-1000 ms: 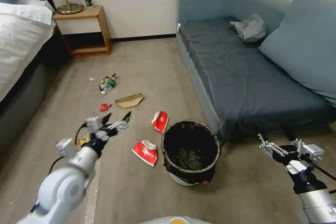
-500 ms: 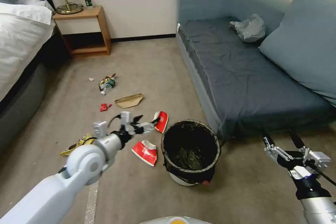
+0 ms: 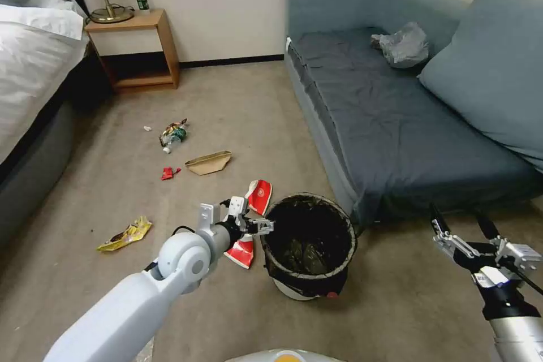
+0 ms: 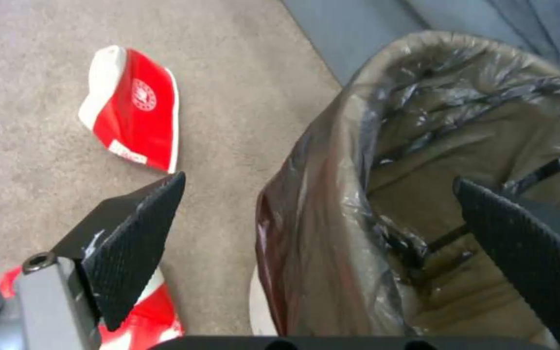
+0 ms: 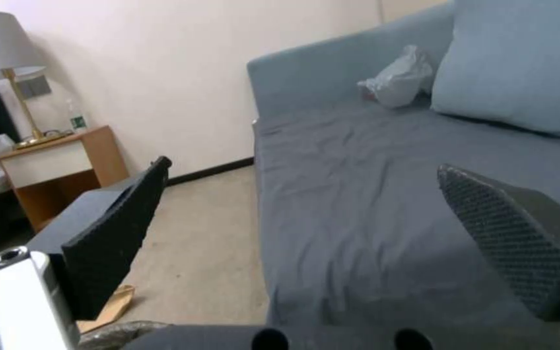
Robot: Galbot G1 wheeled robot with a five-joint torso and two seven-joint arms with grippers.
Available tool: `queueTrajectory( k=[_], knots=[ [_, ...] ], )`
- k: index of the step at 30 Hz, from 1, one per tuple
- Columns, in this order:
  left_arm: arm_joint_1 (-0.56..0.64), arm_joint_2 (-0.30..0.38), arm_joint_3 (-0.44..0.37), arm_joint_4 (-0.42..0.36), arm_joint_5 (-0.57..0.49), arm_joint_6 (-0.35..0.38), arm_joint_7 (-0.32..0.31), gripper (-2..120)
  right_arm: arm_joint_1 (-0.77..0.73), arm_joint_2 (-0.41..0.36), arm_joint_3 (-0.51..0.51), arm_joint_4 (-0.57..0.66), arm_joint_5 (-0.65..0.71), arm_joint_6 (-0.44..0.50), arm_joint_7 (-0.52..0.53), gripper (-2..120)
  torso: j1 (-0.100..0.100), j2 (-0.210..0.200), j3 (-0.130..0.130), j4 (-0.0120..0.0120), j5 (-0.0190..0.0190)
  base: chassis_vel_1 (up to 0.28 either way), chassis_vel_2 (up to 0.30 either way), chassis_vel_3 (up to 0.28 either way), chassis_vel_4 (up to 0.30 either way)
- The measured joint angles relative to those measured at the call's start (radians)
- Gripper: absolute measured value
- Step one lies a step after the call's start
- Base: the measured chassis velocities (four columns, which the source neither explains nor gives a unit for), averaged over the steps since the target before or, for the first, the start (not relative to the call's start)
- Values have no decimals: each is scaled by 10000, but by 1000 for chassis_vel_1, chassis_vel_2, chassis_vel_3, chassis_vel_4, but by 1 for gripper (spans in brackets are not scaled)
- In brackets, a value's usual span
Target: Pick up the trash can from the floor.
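The trash can (image 3: pixel 308 246) stands upright on the floor (image 3: pixel 237 96), a round white bin with a black bag folded over its rim. My left gripper (image 3: pixel 261 226) is open right at the can's left rim. In the left wrist view the bagged rim (image 4: pixel 332 160) lies between the two open fingers, one finger over the carpet outside, the other (image 4: pixel 526 253) over the can's inside. My right gripper (image 3: pixel 464 223) hangs open to the right of the can, in front of the sofa, holding nothing.
A blue-grey sofa (image 3: pixel 396 107) with a crumpled bag (image 3: pixel 404 45) borders the can on the right. Red-and-white cartons (image 3: pixel 259 195) (image 3: pixel 242 251) lie left of the can. More litter (image 3: pixel 208 163) (image 3: pixel 125 233) is strewn toward the bed (image 3: pixel 28 68) and nightstand (image 3: pixel 141 48).
My left arm has swung right and lowered, bringing its gripper from over the litter to the can's left rim. The right gripper has sunk slightly.
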Motion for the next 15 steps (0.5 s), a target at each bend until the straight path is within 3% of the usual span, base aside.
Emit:
queueTrajectory(
  k=[8, 13, 15],
  knots=[
    [302, -589, 19, 357, 358, -56, 16, 98, -112, -144, 26, 127, 81, 0, -17, 100, 0, 0, 0, 1, -2, 0, 0, 0, 0],
    [549, -760, -96, 425, 597, -78, 37, 82, -124, -146, -41, 157, 81, 0, -41, 100, 0, 0, -1, 2, 2, 0, 0, 0, 0],
    [695, -760, -190, 418, 658, -81, 106, 71, -131, -159, -88, 158, 76, 0, -58, 100, 0, 0, -1, 2, 3, 0, 0, 0, 0]
  ],
)
